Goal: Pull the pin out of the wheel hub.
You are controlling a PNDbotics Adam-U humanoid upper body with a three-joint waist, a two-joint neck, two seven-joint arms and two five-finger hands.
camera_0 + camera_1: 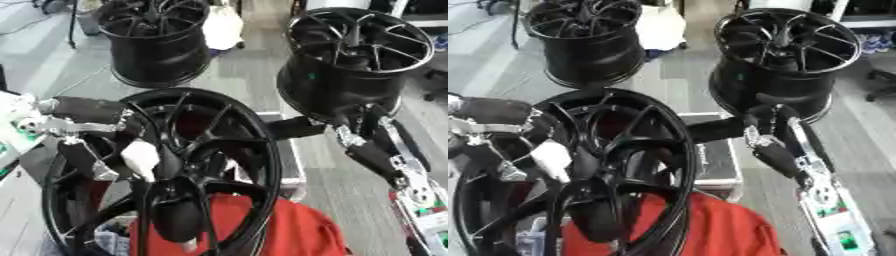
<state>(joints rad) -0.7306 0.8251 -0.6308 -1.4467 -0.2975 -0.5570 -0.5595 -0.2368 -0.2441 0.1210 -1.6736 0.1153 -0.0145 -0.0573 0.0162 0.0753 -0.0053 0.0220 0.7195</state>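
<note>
Left arm enters from the left edge, forearm level across the view, wrist bent down; left hand [131, 150] reaches rightward over the wheel, two dark fingers spread apart, a white part showing at the palm side — whether it holds anything cannot be told. Right arm comes up from the lower right corner, silver-and-black forearm slanting up and inward to the wrist. Right hand [719, 129] reaches up and left from that wrist, its two fingers pointing that way; exact finger pose not resolvable.
</note>
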